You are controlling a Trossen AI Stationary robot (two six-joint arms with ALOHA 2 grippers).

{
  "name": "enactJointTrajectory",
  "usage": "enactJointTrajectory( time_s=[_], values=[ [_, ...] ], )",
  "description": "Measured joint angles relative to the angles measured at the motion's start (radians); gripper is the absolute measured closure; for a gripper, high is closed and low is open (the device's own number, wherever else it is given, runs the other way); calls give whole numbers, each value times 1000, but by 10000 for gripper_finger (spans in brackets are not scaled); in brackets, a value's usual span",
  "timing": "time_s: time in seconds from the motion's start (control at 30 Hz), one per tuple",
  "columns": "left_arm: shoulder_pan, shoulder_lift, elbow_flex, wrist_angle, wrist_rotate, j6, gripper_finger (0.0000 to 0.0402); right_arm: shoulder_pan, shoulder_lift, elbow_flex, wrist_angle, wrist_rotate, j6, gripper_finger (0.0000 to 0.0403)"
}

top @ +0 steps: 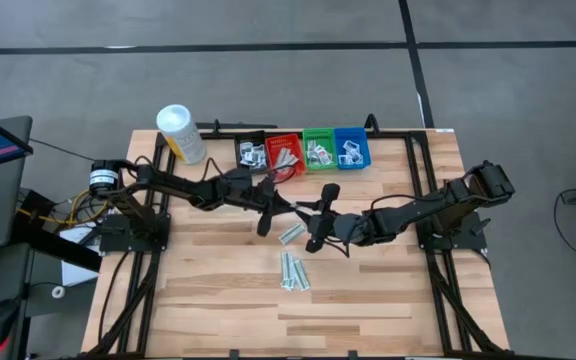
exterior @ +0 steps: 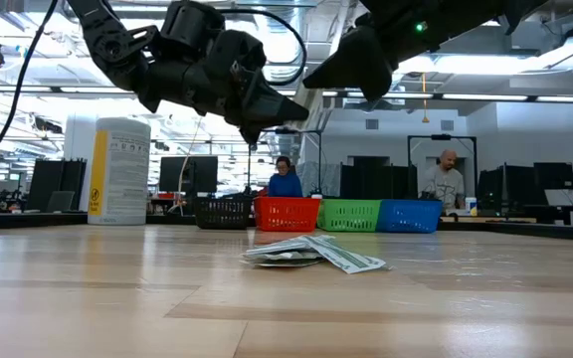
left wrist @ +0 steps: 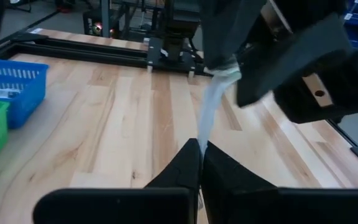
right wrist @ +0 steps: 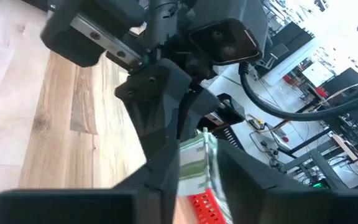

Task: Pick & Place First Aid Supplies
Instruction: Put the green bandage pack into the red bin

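A long pale-green wrapped strip (left wrist: 211, 109) is stretched in the air between my two grippers over the middle of the table. My left gripper (top: 268, 212) (left wrist: 199, 157) is shut on one end of it. My right gripper (top: 318, 215) (right wrist: 194, 165) is opening around the other end. More pale-green strips lie flat on the wood below, one (top: 291, 235) just beneath the grippers and a small group (top: 294, 271) nearer the table's near edge. In the low view these packets (exterior: 311, 254) form a low heap, with both grippers high above it. My left gripper pinches the strip's near end (left wrist: 202, 140) between its two fingertips, with the fingers lying along the strip. The strip is lifted clear of the table and runs straight to the other gripper. My right gripper has the strip's other end (right wrist: 196, 154) between its two opening fingers, green and white wrapper showing in the gap. That end is lifted clear too, and the left gripper faces it close by.
Along the far edge stand a black bin (top: 251, 152), a red bin (top: 284, 150), a green bin (top: 318, 148) and a blue bin (top: 351, 147), each holding packets. A white canister (top: 181, 133) with a yellow label stands at the far left. People show in the room behind.
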Motion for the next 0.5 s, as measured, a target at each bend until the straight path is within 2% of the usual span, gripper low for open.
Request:
enactJointTrajectory(
  time_s=[0.3,0.5],
  values=[
    [104,0,0,-7,-111,0,396,0,0,0,-140,45,84,186],
    [239,0,0,-7,-210,24,395,-2,0,0,-246,63,189,170]
  ],
)
